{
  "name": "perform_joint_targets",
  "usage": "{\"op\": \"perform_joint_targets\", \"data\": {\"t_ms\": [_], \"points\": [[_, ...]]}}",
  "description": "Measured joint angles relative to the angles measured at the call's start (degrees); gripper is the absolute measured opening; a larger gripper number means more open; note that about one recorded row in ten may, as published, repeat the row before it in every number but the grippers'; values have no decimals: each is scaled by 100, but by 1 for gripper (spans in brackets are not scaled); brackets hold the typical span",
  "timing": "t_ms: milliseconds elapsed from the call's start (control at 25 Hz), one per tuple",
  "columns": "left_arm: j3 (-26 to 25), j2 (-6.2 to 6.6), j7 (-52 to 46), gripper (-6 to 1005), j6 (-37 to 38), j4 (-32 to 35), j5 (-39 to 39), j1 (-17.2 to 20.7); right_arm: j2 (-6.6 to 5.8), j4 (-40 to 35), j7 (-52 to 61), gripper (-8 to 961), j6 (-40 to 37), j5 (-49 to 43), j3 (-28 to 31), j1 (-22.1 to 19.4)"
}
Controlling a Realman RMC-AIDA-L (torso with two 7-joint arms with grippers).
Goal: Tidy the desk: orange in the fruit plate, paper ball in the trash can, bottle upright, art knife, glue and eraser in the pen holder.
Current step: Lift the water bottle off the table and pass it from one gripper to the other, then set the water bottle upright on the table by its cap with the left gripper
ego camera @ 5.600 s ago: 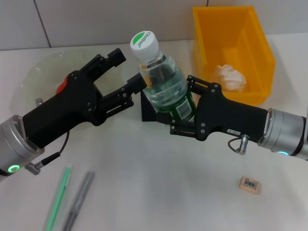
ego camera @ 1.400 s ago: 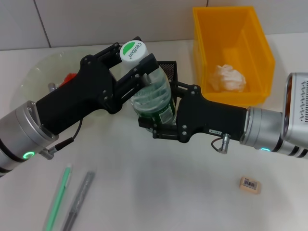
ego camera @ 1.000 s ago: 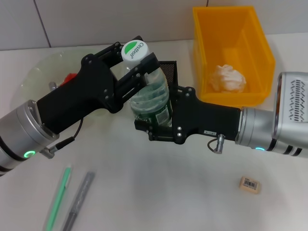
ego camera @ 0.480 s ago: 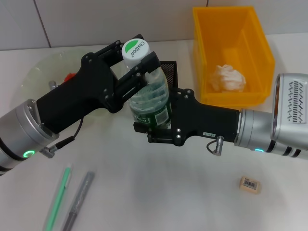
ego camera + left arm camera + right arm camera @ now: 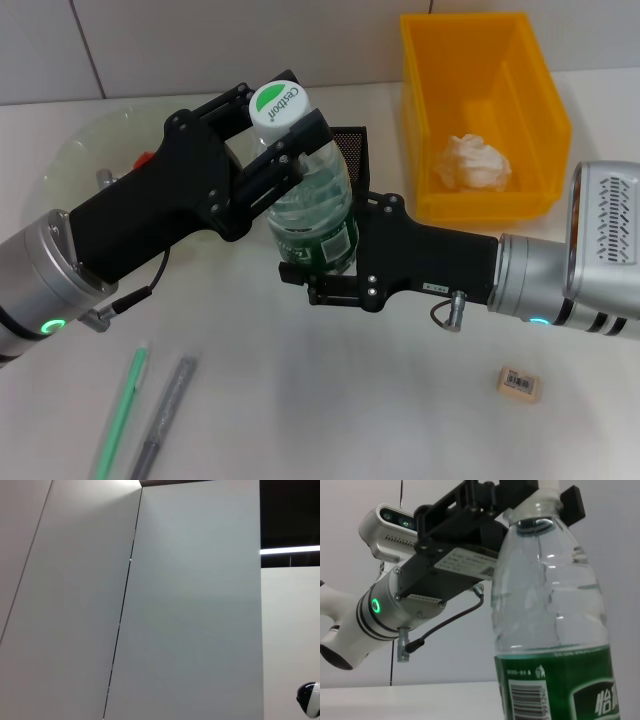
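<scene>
White tabletop [image 5: 330, 400] fills the near ground, with a green pen [image 5: 120, 412] and a grey art knife [image 5: 163, 412] lying side by side near the front left edge, and a small tan eraser [image 5: 520, 383] alone at the front right. Beyond them, at mid-table, the right gripper [image 5: 318, 268] reaches in from the right and is clamped around the green-labelled lower body of the clear bottle [image 5: 310, 205], which stands close to upright with a slight lean. The left gripper [image 5: 268, 135] comes in from the left and has its fingers closed on the bottle's neck, just under the white and green cap [image 5: 279, 104]; the right wrist view shows the same hold, the left gripper [image 5: 530, 500] pinching the neck above the bottle [image 5: 552, 615]. Just behind the bottle stands a black mesh pen holder [image 5: 350, 150]. Farther left, the glass fruit plate [image 5: 90, 150] holds an orange [image 5: 145, 158], mostly hidden behind the left arm. At the far right sits the yellow trash can [image 5: 480, 110] with the paper ball [image 5: 475, 163] inside it. The left wrist view shows mostly blank wall panels.
</scene>
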Motion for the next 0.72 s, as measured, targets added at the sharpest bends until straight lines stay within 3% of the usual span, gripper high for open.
{"op": "perform_joint_targets", "data": {"t_ms": [720], "points": [[-1, 1, -16, 434, 283, 120, -15, 52, 0, 92, -28, 770, 18, -11, -12, -8]]}}
